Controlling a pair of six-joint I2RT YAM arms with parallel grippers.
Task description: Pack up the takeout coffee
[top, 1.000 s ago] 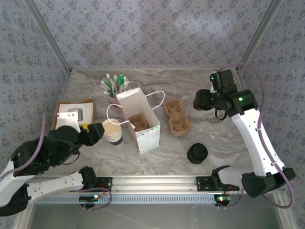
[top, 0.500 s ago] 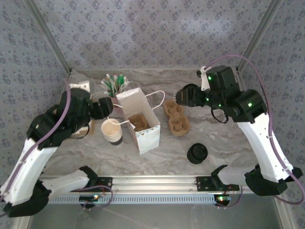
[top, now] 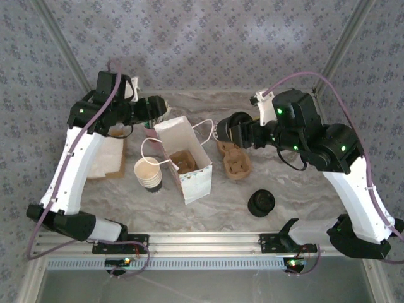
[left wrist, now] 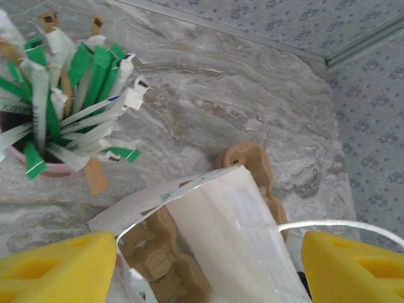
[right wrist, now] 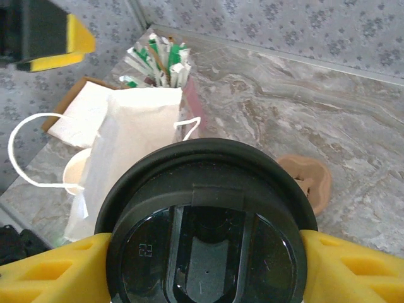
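Pinching the takeout coffee (right wrist: 208, 214) in right hand (right wrist: 205, 265), its body hidden beneath lid (right wrist: 189, 170), left hand (left wrist: 205, 268) spread, empty

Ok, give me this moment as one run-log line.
left gripper open, empty, by the pink cup | right gripper shut on takeout coffee, lidded, beside paper bag | paper bag upright, open, coffee not yet inside

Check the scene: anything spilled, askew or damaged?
Nothing stands out. The paper bag stands open, the cup stack is upright, and the sticks bunch in the pink cup. The right gripper holds the black lid centred in its grip.
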